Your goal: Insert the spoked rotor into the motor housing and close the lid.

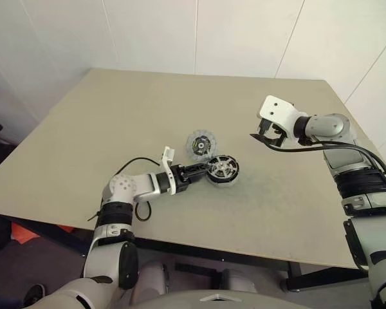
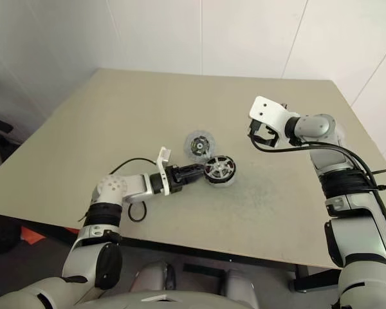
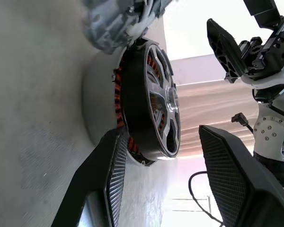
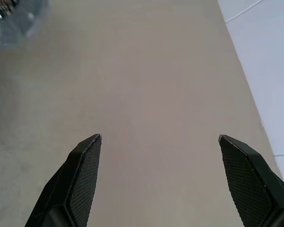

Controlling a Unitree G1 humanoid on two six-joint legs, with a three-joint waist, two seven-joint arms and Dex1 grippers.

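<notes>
— Well, starting at the left: our left gripper (image 1: 202, 171) lies low over the surface (image 1: 116, 122), pointing toward the rotor (image 1: 222, 169). Do we have hold of it?

— Not that we can see. In the left wrist view the fingers (image 3: 109, 175) stand spread, one on each side of the rotor's edge, with a clear gap between the far finger and the spoked face. Whether the near finger touches the rim, we cannot tell.

— And where is the rotor sitting?

— It sits in the housing (image 3: 97, 116), spokes up, near the middle of the surface. In the wrist view, copper windings show in a band between the rotor's dark rim and the housing's silver wall, so we see it seated over them rather than sunk flush.

— What about the lid (image 1: 201, 143)?

— It lies flat on the surface just behind the housing and a little to its left, finned face up, dark hub showing. The two look close enough to touch; we cannot say for sure.

— And on the right?

— Our right gripper (image 1: 265, 136) hangs above the surface, well apart from the parts, fingers (image 4: 83, 175) spread wide with nothing between them but bare surface below.
</notes>
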